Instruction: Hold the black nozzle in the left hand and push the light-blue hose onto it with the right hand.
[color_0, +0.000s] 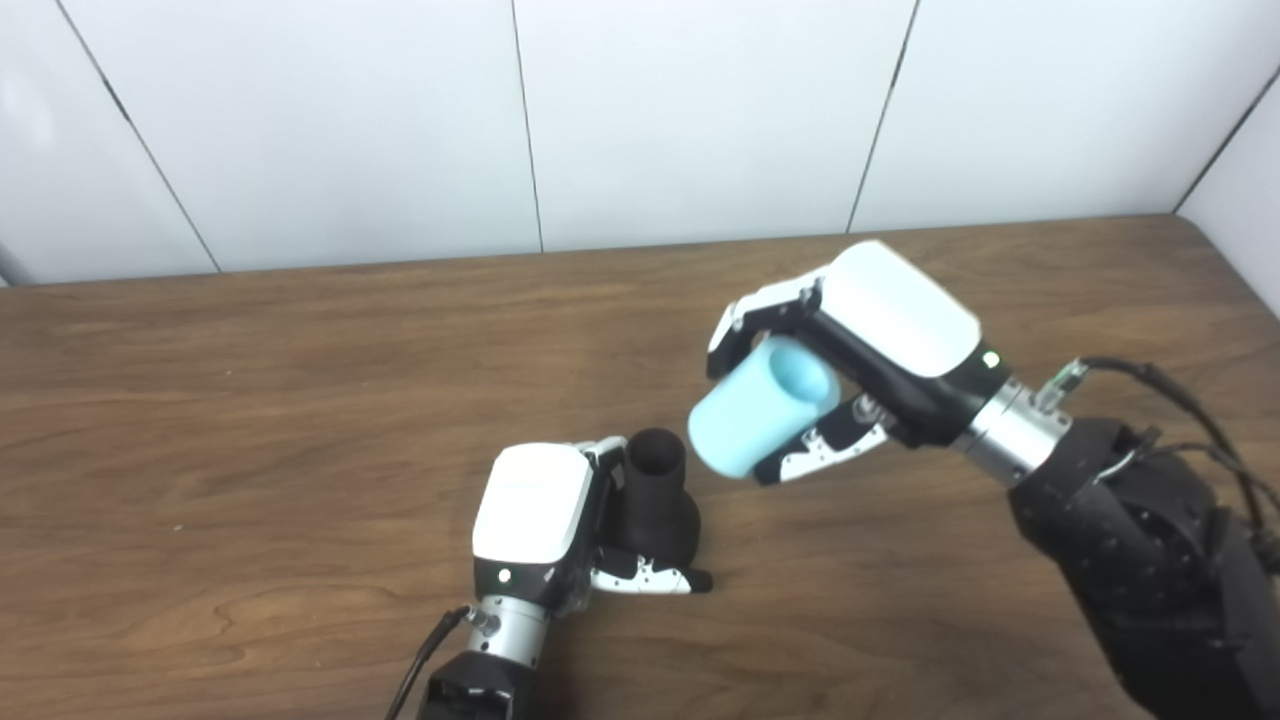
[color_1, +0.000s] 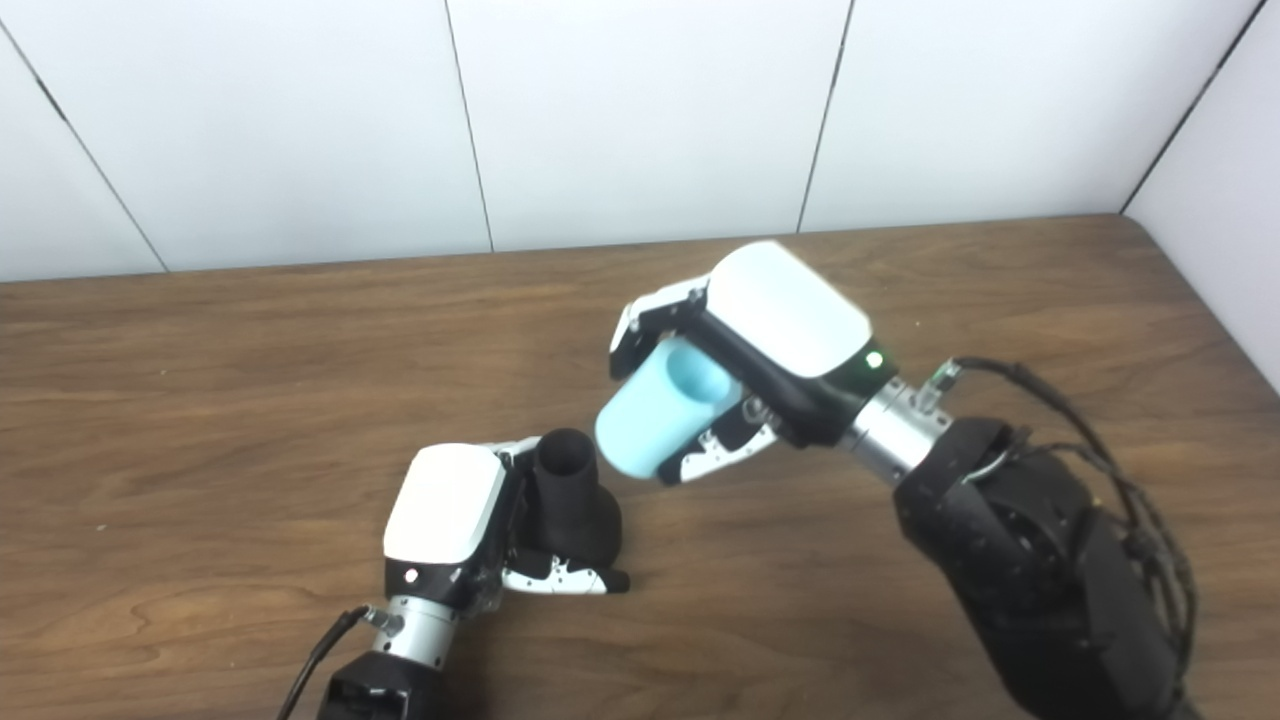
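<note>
Fingers of the left hand wrap around the wide base of the black nozzle, which stands upright on the table with its open neck pointing up. Right-hand fingers are closed around the light-blue hose, a short tube held tilted above the table in the right hand, its lower end just beside the nozzle's neck; whether the two touch is hard to tell.
</note>
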